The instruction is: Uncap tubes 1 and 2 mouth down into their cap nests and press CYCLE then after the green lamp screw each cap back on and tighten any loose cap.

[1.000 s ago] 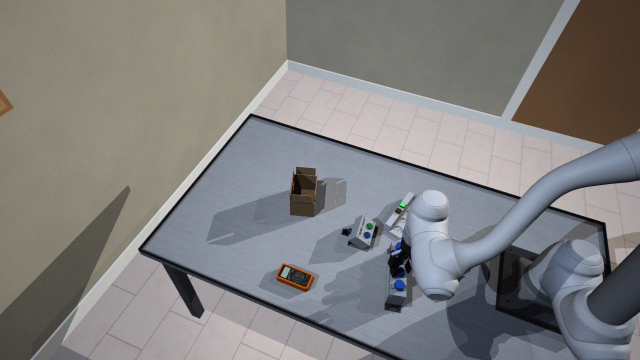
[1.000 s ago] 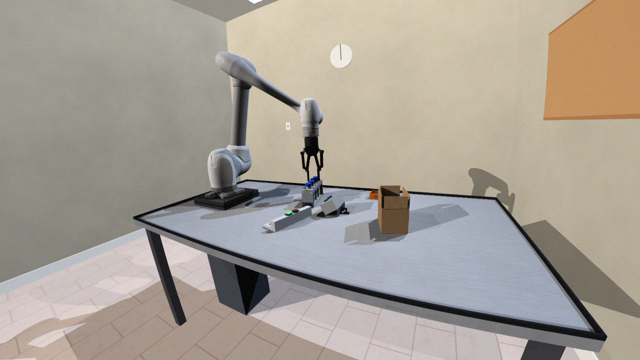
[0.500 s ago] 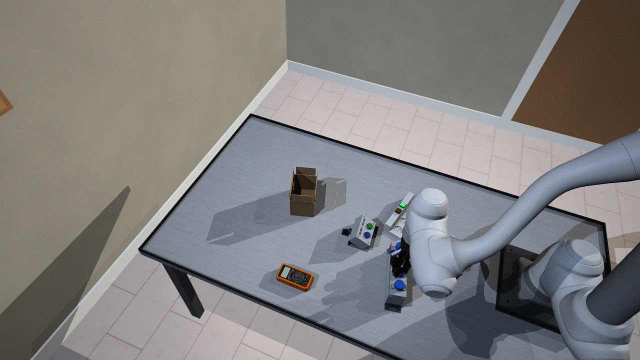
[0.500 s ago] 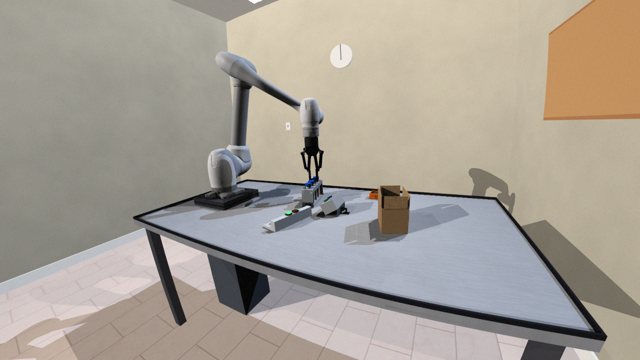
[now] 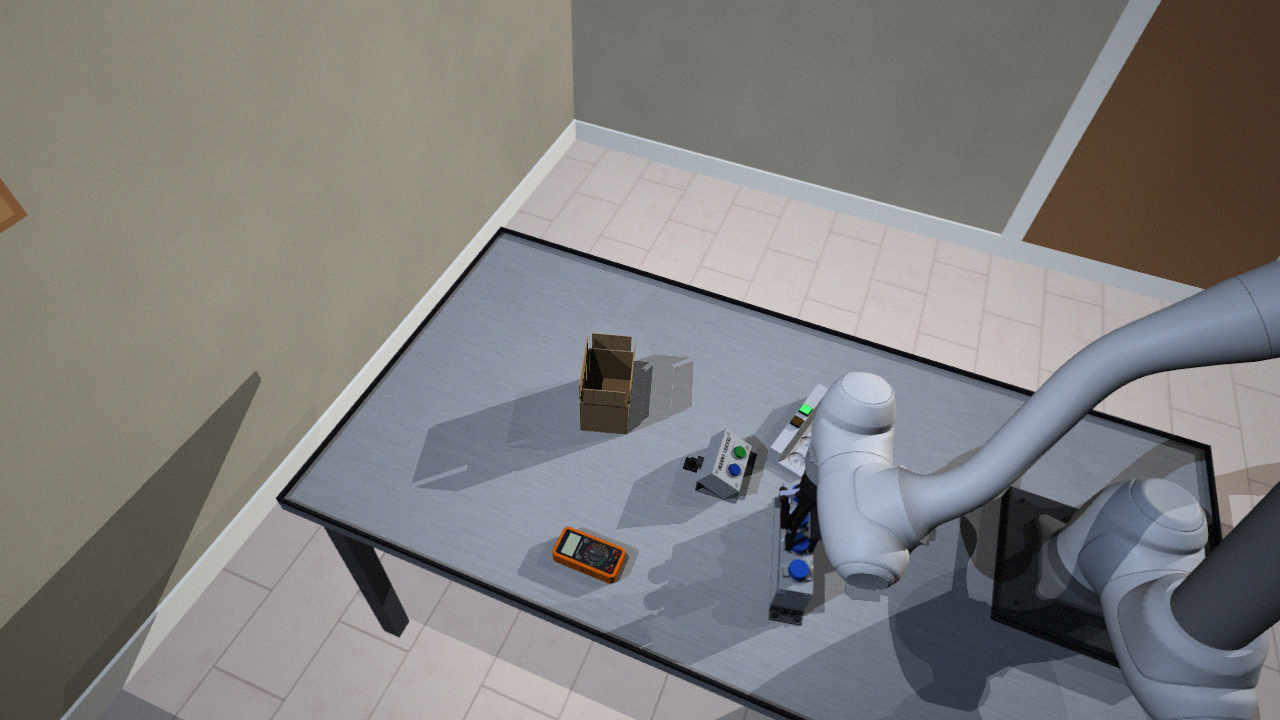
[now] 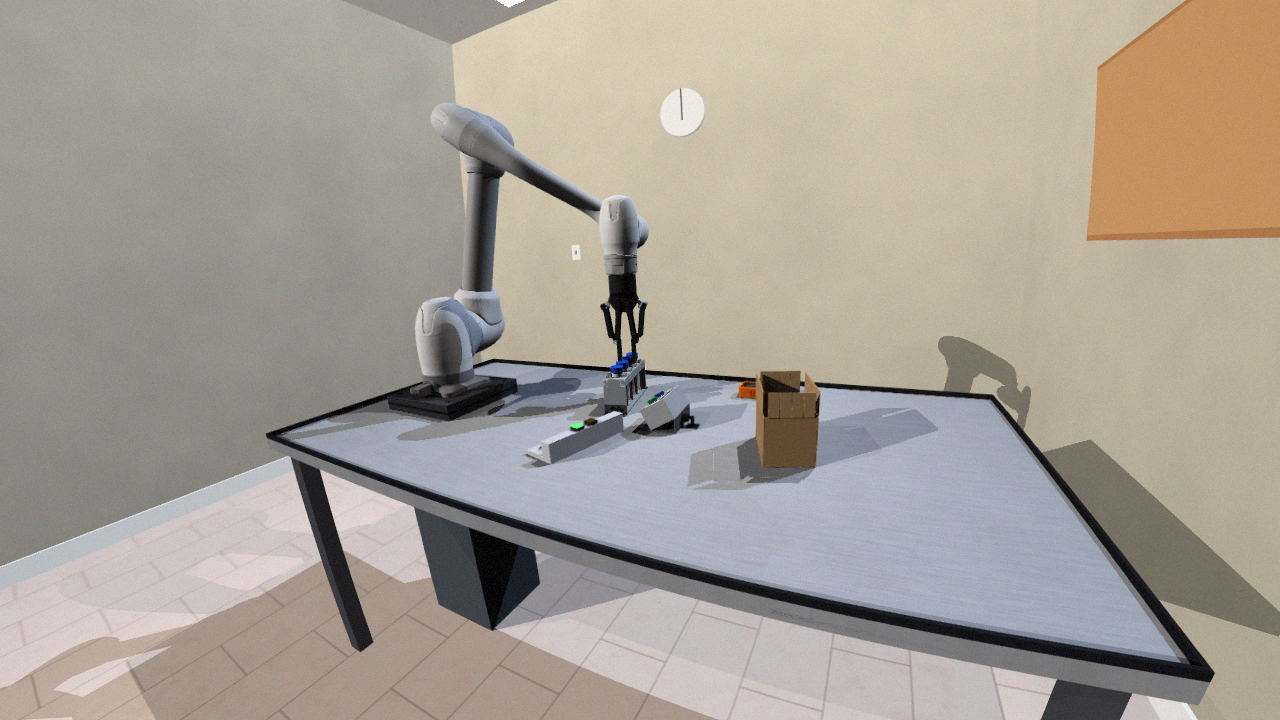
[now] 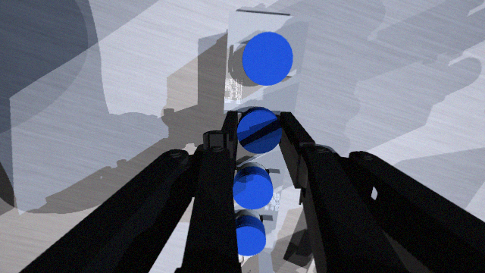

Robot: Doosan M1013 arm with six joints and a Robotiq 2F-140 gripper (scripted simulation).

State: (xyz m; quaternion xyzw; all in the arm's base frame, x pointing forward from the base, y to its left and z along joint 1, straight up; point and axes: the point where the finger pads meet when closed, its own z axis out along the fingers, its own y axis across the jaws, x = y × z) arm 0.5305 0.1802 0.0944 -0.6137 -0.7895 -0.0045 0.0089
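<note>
The decapping station (image 5: pixel 792 555) holds a row of tubes with blue caps, also seen in the exterior view (image 6: pixel 623 380). My gripper (image 7: pixel 258 127) points straight down over it and is shut on the blue cap (image 7: pixel 260 130) of the second tube from the end farthest from the cap tray. The end cap (image 7: pixel 267 58) and two nearer caps (image 7: pixel 252 187) sit on their tubes. The cap tray (image 5: pixel 799 428) shows a lit green lamp (image 5: pixel 806 410). The key housing (image 5: pixel 726 462) carries the green key (image 5: pixel 739 452) and the blue key (image 5: pixel 733 469).
An open cardboard box (image 5: pixel 606 383) stands toward the table's middle. An orange multimeter (image 5: pixel 588 553) lies near the front edge. The arm's black base plate (image 5: pixel 1056 564) sits at the right end of the table.
</note>
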